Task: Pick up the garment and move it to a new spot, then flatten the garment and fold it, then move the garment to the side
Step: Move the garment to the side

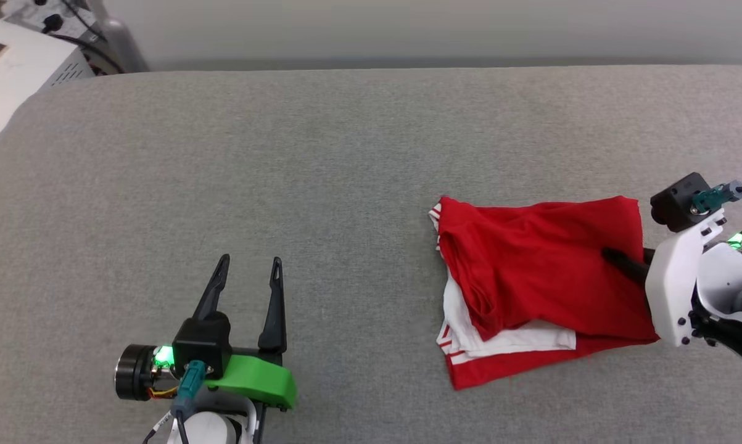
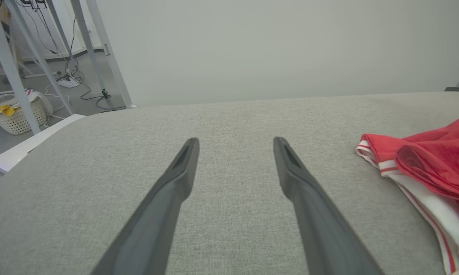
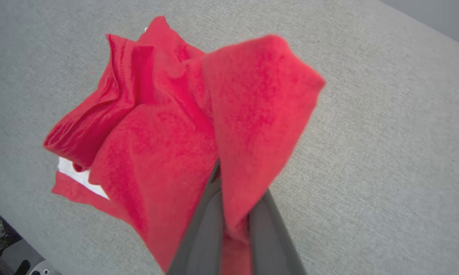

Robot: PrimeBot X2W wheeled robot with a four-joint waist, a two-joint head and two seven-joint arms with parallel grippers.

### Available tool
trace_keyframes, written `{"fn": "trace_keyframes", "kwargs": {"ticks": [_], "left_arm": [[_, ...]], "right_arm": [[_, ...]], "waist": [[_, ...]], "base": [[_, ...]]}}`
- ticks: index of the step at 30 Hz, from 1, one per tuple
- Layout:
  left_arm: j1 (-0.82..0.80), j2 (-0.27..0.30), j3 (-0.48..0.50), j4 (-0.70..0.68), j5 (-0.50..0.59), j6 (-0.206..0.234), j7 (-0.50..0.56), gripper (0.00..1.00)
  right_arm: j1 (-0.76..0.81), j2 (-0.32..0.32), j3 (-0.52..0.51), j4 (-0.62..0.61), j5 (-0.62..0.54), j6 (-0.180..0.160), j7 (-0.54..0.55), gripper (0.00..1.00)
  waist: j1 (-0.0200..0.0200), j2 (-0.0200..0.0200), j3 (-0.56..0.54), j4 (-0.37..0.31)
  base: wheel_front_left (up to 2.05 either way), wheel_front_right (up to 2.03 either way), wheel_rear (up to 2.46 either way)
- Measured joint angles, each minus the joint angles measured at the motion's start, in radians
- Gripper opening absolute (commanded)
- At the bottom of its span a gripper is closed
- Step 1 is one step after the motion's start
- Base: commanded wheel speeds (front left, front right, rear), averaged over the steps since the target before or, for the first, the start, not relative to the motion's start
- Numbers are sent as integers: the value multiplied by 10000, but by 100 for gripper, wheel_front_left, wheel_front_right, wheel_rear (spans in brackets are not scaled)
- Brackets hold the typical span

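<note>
I see the garment [image 1: 543,271] on the right part of the grey table [image 1: 346,154]. It is loosely folded, with red layers on top and a white sleeve with red striped trim poking out along its left and near edges. My right gripper [image 1: 611,256] reaches in from the garment's right edge. In the right wrist view its 2 fingers [image 3: 206,229] are pinched together on a fold of red cloth, which stands up above the rest of the heap. My left gripper [image 1: 250,259] sits over bare table at the lower left, well apart from the garment, its 2 fingers spread with nothing between them.
</note>
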Motion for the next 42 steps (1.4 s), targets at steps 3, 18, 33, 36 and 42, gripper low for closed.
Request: {"fn": "trace_keyframes", "kwargs": {"ticks": [3, 18, 33, 36, 42], "left_arm": [[-2, 6, 38, -69, 25, -35, 0, 100], [-357, 274, 207, -583, 207, -132, 0, 100], [-1240, 738, 255, -1384, 364, -226, 0, 100], [-1351, 779, 230, -1476, 364, -226, 0, 100], [-1453, 809, 178, -1515, 366, -221, 0, 100]], "right_arm": [[-121, -316, -10, 8, -58, 0, 8, 0], [-1430, -1651, -667, 1287, -834, 0, -245, 0], [-3238, -1904, -2186, 4696, -2282, 2, -805, 0], [-3580, -1774, -2608, 5402, -2514, 2, -932, 0], [-3992, -1471, -3289, 6625, -3181, 2, -1538, 0]], "waist": [[-1, 0, 9, -465], [-1, 0, 1009, -2132], [-1, 0, 3065, -2015], [-1, 0, 3394, -1910], [0, 0, 3805, -1622]], "base": [[0, 0, 0], [0, 0, 0], [0, 0, 0], [0, 0, 0], [0, 0, 0]]}}
